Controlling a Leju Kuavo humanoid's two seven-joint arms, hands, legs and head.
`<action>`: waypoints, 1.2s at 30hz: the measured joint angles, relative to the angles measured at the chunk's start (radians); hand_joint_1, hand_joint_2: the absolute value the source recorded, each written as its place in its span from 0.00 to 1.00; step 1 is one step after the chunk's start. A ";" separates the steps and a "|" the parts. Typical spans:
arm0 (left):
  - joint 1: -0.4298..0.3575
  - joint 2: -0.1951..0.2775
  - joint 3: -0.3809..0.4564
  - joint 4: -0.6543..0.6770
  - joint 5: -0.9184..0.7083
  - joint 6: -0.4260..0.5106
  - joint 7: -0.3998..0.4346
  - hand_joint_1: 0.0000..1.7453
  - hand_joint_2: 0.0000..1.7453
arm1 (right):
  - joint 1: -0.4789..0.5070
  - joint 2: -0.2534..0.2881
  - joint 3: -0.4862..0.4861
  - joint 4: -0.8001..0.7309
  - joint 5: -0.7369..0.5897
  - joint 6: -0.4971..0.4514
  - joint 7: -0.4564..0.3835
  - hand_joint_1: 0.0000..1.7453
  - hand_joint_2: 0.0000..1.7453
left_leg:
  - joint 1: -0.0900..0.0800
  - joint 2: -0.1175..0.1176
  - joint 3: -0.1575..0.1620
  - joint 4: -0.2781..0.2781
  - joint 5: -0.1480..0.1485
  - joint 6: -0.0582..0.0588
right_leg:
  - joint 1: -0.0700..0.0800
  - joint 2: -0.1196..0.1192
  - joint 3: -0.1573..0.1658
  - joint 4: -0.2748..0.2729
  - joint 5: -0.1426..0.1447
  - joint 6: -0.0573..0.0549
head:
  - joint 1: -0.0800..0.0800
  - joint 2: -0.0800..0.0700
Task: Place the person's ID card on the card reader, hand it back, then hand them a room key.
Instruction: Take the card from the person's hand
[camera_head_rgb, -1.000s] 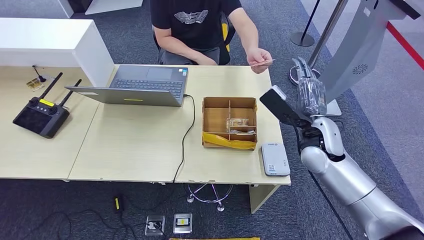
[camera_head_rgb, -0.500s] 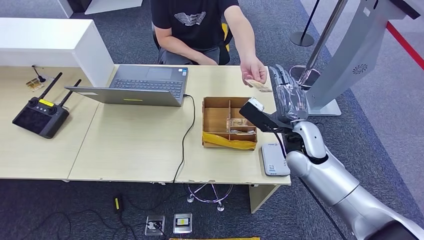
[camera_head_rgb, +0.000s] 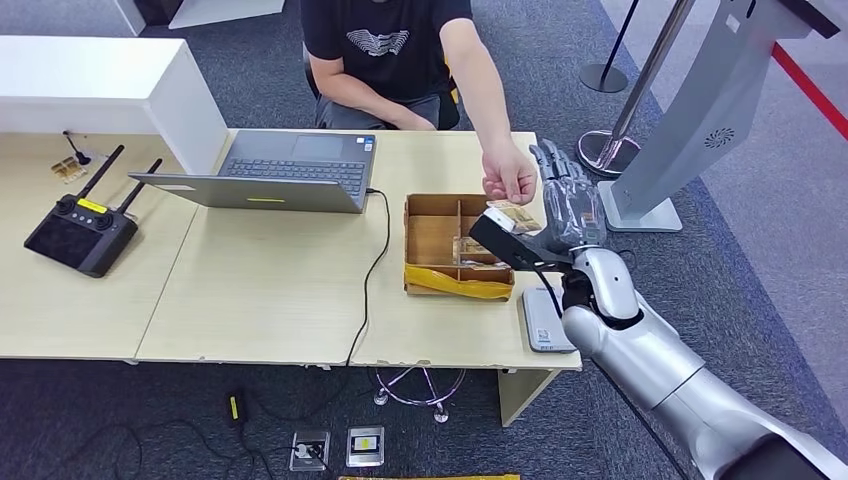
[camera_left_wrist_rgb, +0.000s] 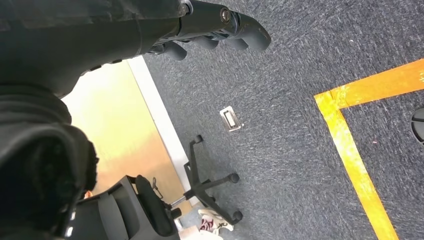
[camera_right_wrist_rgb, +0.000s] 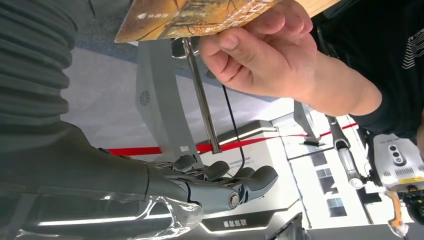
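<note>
One ID card (camera_head_rgb: 513, 215) in person's fingers (camera_head_rgb: 508, 186), beside right hand (camera_head_rgb: 565, 200)

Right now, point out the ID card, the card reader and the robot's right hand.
ID card (camera_head_rgb: 514, 216), head view, its printed face.
Card reader (camera_head_rgb: 546, 322), head view, its white top.
Right hand (camera_head_rgb: 565, 200), head view, its palm.

Open laptop (camera_head_rgb: 290, 170) and black remote controller (camera_head_rgb: 82, 228) on the desk (camera_head_rgb: 260, 290)

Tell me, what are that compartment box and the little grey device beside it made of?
The box looks like plain brown cardboard: matte, with thin slotted dividers and yellow tape along its front edge. The card reader seems to be smooth light-grey moulded plastic with rounded corners, though that is only a guess from its look.
</note>
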 joint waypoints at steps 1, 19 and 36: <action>0.000 0.000 0.000 0.000 0.000 0.000 0.000 0.00 0.00 | -0.001 0.003 0.003 0.007 0.004 -0.005 -0.002 1.00 1.00 | 0.000 0.000 0.000 0.000 0.000 0.000 | 0.000 0.000 0.000 0.000 0.000 0.000 | 0.000 0.000; 0.001 0.000 0.000 0.000 -0.005 0.000 0.011 0.00 0.00 | -0.002 0.021 0.009 0.086 -0.016 -0.066 -0.033 1.00 1.00 | 0.000 0.001 0.000 0.000 0.000 0.000 | 0.000 0.001 0.000 0.000 0.000 0.000 | 0.000 0.000; 0.002 0.007 0.000 0.000 0.005 0.000 0.014 0.00 0.00 | -0.002 0.028 0.009 0.113 -0.042 -0.084 -0.051 1.00 1.00 | 0.000 0.001 0.000 0.000 0.000 0.000 | 0.000 0.001 0.000 0.000 0.000 0.000 | 0.000 0.000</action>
